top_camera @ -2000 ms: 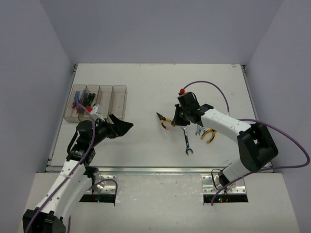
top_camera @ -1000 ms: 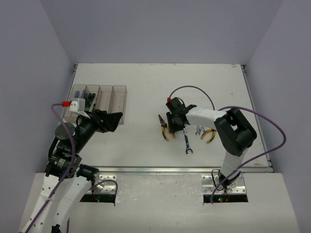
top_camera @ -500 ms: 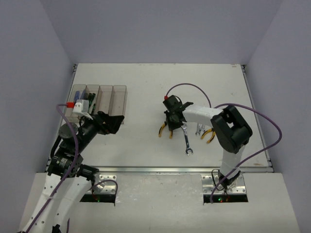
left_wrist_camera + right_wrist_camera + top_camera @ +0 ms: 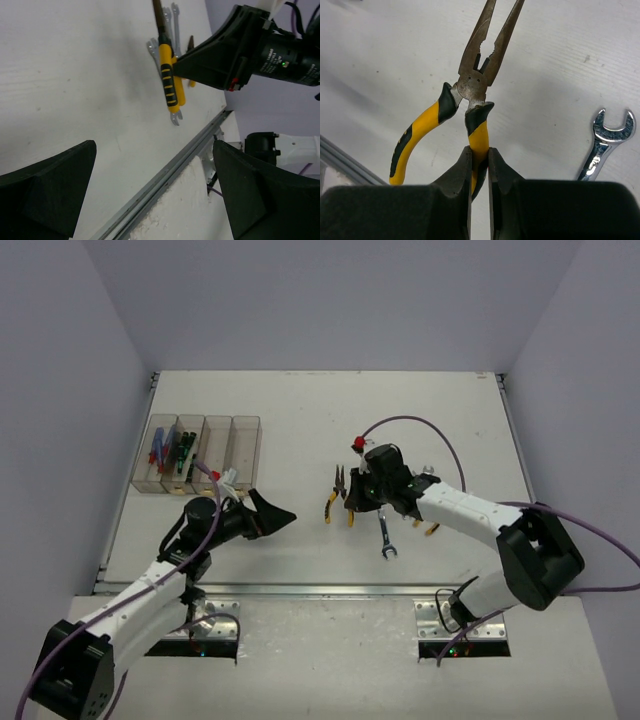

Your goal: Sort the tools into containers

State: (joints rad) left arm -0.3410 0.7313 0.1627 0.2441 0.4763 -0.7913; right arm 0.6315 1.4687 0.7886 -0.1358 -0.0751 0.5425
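Near edge of table [image 4: 300,562]: the left gripper [image 4: 276,510] is seen low over the white top, left of ctr, aimed right toward the tools. In the wrist view its black fingers [image 4: 50,192] are spread wide apart, w/ nothing held btwn them.

Just right of ctr, a silver wrench [image 4: 386,536] is laid flat, running near-to-far, one open end toward the near edge. Just beside it on the left, the yellow-and-black pliers [image 4: 476,80] are held by the right gripper [image 4: 479,157]. The jaws are clenched on one handle only, and the other handle is splayed out to the side. The long nose, slightly parted, is pointed away from the gripper, toward the far side of the table. Whether the pliers are lifted off the top or touching it cannot be told.

By the right arm, a bit of the yellow handle of a second pliers [image 4: 431,527] is shown. Further wrench ends [image 4: 174,14] are caught past the held pliers in the left wrist cam.

Far left: the four clear bins [image 4: 245,445] are set side by side in a row, well apart from the loose tools. A blue/red screwdriver [image 4: 157,448] is lodged in the leftmost bin, and a black/green screwdriver [image 4: 184,448] in the 2nd from left.
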